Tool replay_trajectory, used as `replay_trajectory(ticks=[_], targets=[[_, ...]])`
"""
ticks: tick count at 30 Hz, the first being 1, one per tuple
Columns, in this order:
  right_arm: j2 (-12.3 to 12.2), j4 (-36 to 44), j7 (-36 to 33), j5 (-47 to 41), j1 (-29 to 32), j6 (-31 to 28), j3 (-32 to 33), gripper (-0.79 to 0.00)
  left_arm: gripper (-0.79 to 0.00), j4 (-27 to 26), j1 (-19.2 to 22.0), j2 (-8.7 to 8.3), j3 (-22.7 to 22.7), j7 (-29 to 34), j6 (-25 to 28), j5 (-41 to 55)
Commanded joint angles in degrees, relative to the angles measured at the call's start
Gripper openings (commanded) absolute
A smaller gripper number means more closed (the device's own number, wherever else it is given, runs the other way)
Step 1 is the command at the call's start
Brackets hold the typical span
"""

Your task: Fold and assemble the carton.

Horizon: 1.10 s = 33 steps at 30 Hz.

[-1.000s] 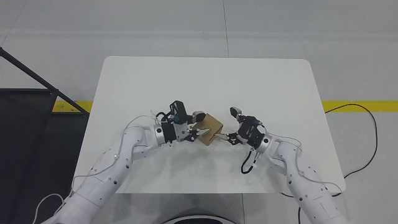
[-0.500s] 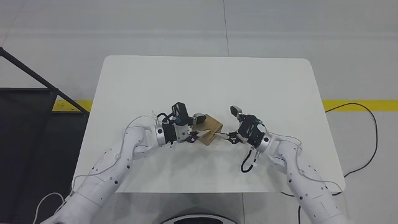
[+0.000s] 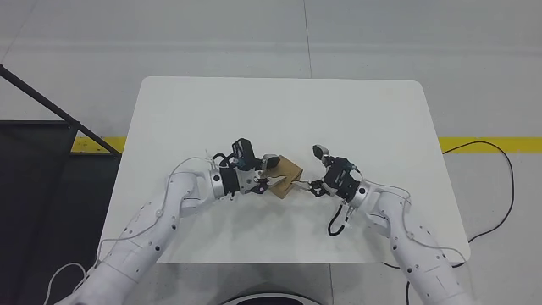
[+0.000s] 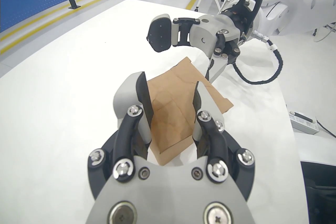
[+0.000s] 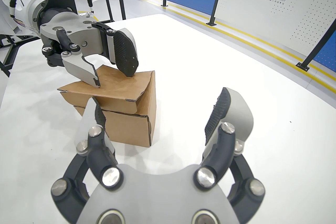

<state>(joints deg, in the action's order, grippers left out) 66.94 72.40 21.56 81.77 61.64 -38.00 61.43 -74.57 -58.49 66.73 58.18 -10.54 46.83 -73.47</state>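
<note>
The left jaws stand about half open, and they bear down on the carton (image 5: 123, 122) from above. One black pad (image 5: 126, 54) touches the top flap (image 5: 118, 87) with its tip, and the other finger (image 5: 81, 68) presses its metal tip near the flap's edge. Nothing is grasped between them. In the left wrist view the two fingers (image 4: 143, 101) stand on either side over the brown top of the carton (image 4: 170, 114).

The right jaws are released, wide apart and holding nothing. They are at the other side of the carton, well above the table (image 5: 210, 57). One finger (image 5: 90, 114) is just in front of the carton's wall, below the flap's edge; I cannot tell whether it touches the cardboard. The other finger (image 5: 228, 114) is apart from the carton. In the left wrist view one right finger (image 4: 214, 68) points down at the far edge of the carton, and the other pad (image 4: 160, 34) is lifted above it.

The carton (image 3: 285, 172) is a small brown cardboard box. It stands on the white table (image 3: 356, 119), about the middle, between the two arms. Its top flap lies slanted, not flat on the box. A gap is open under it on the side towards the right jaws, and a folded side flap (image 5: 148, 84) rises to it at the corner.
</note>
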Motion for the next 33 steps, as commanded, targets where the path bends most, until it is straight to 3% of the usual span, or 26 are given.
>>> replay_trajectory(ticks=[1,33], targets=[[-0.1,0.3,0.0,0.1,0.1,0.0,0.2,-0.025,-0.409,-0.1,-0.1,-0.02,0.1,0.0,-0.1,0.0],[0.3,0.1,-1.1,0.0,-0.6,0.5,-0.6,-0.018,-0.413,-0.2,-0.5,-0.04,0.3,-0.6,0.0,-0.4]])
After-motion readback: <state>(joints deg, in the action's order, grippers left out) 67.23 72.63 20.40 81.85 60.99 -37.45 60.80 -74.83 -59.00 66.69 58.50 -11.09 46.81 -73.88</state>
